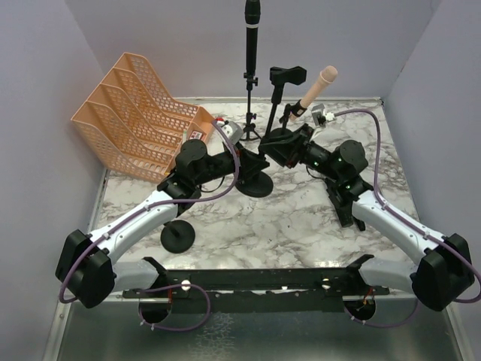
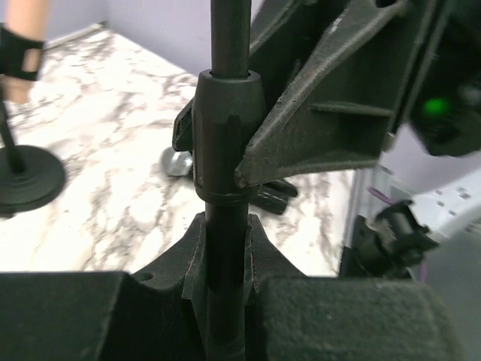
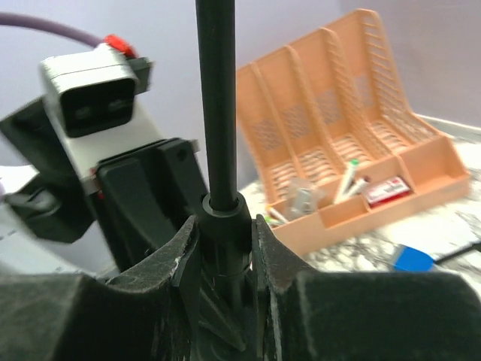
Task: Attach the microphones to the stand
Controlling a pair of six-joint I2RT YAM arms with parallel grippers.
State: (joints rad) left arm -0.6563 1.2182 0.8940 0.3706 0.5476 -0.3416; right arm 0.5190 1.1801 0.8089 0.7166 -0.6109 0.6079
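I have left gripper point(image 2: 225, 252) and right gripper point(image 3: 224, 241) both clamped on the thin black stand pole point(image 2: 229, 34), upright at frame centre.

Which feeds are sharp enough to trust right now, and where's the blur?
Top external: sharp, evenly lit, soft shadows only. Left wrist: stand pole fairly sharp, bottom foreground blurred and dark. Right wrist: pole crisp, orange tray behind it soft, contents smeared.
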